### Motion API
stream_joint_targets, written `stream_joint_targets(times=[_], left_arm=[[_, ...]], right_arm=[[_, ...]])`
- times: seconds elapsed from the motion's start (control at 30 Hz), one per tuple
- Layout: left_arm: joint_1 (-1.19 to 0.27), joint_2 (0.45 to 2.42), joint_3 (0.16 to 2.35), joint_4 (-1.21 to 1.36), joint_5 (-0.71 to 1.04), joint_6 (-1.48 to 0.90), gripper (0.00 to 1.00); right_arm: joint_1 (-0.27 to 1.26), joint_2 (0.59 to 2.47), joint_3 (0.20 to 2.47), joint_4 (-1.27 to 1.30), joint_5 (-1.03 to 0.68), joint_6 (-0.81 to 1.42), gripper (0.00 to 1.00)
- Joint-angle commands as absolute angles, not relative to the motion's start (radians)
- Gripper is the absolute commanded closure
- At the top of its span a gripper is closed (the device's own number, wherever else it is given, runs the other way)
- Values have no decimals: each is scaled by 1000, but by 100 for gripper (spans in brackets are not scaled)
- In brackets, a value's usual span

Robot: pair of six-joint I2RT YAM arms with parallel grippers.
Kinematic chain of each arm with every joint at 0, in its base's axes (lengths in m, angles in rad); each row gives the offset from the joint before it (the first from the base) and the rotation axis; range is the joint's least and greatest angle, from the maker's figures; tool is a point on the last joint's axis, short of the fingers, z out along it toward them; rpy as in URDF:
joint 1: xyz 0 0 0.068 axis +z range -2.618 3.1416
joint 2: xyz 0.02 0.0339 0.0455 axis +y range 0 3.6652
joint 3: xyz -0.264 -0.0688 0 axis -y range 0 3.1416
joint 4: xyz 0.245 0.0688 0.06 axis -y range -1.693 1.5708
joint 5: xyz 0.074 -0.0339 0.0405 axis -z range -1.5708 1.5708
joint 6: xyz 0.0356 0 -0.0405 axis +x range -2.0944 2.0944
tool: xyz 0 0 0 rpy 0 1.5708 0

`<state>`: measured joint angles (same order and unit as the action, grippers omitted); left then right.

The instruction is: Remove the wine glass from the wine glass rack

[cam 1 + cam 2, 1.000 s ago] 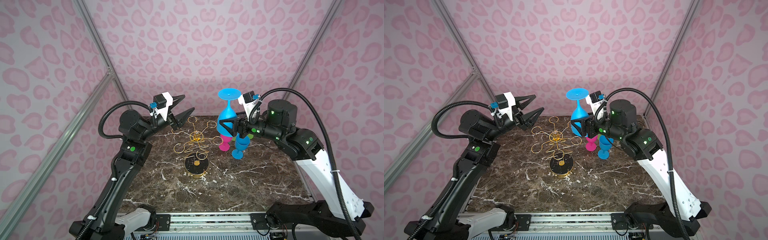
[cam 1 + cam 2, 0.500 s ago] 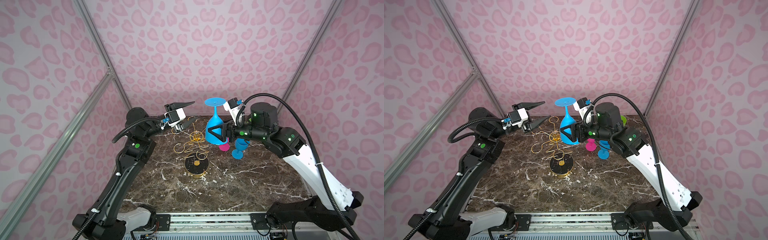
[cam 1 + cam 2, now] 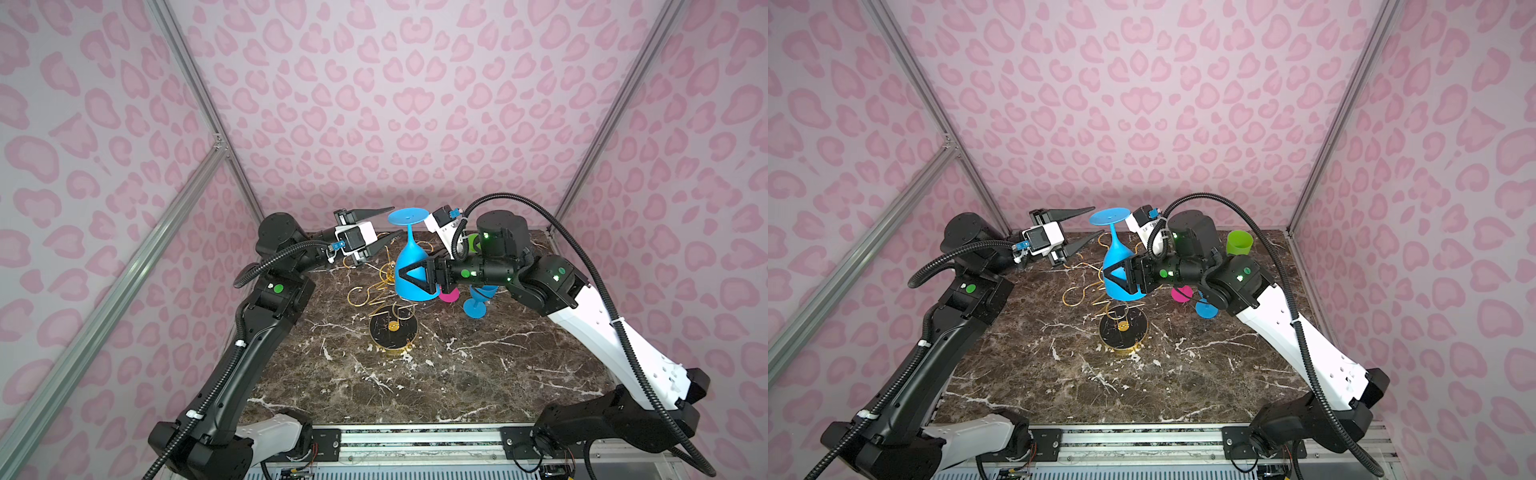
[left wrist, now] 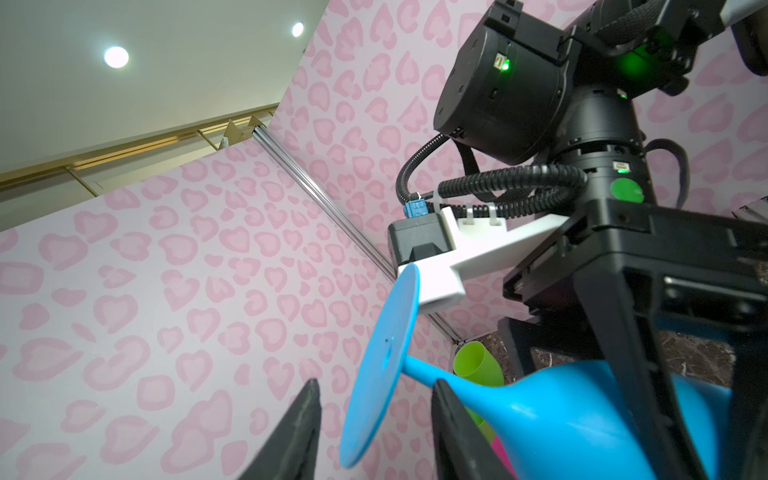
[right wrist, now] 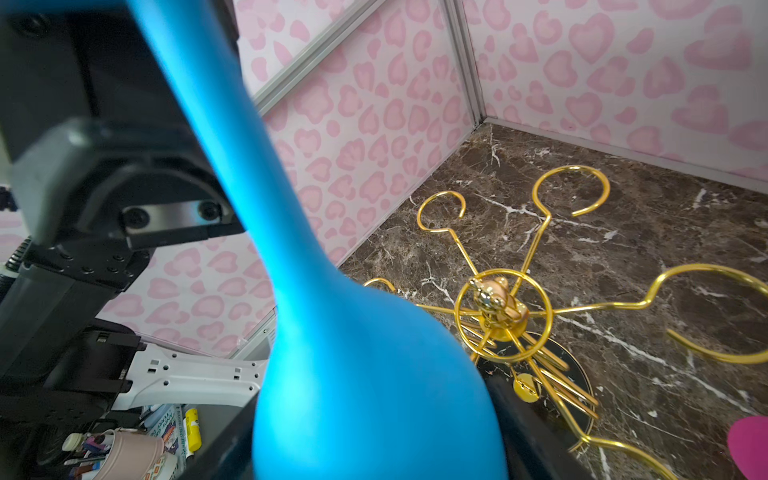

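Note:
A blue wine glass (image 3: 409, 253) (image 3: 1116, 255) hangs upside down, foot uppermost, in both top views. My right gripper (image 3: 409, 274) (image 3: 1111, 276) is shut on its bowl, which fills the right wrist view as the glass (image 5: 374, 374) between the jaws of that gripper (image 5: 378, 436). My left gripper (image 3: 395, 221) (image 3: 1098, 220) is open, its fingers on either side of the glass's round foot (image 4: 382, 361) without touching it. The gold wine glass rack (image 3: 392, 328) (image 3: 1123, 328) stands just below the glass. The rack's hooks (image 5: 569, 191) that show are bare.
A pink glass (image 3: 449, 295) and a second blue glass (image 3: 476, 305) stand on the marble table right of the rack, under my right arm. A green cup (image 3: 1239, 245) (image 4: 478, 365) sits at the back right. Pink patterned walls close in three sides.
My right gripper carried the blue glass left and lower, over the rack. My left gripper swung right to the glass's foot, and its jaws narrowed around it.

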<state>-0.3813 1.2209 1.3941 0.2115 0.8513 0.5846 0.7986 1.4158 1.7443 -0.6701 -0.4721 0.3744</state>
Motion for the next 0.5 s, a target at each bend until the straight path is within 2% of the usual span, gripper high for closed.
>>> stream_joint_targets(times=[0.0, 0.13, 0.17, 0.23, 0.47], left_arm=[[-383, 1221, 1405, 235, 839, 604, 58], [-382, 1221, 1405, 231, 848, 610, 63], [-382, 1221, 1404, 227, 845, 613, 68], [-382, 1218, 1401, 229, 841, 618, 72], [-382, 1213, 1399, 225, 847, 621, 78]], right_arm=[[808, 1419, 1735, -626, -479, 385, 60], [816, 1416, 1729, -617, -482, 394, 60], [815, 1416, 1729, -614, -482, 395, 60], [816, 1420, 1730, -618, -483, 396, 60], [821, 1425, 1733, -623, -489, 400, 60]])
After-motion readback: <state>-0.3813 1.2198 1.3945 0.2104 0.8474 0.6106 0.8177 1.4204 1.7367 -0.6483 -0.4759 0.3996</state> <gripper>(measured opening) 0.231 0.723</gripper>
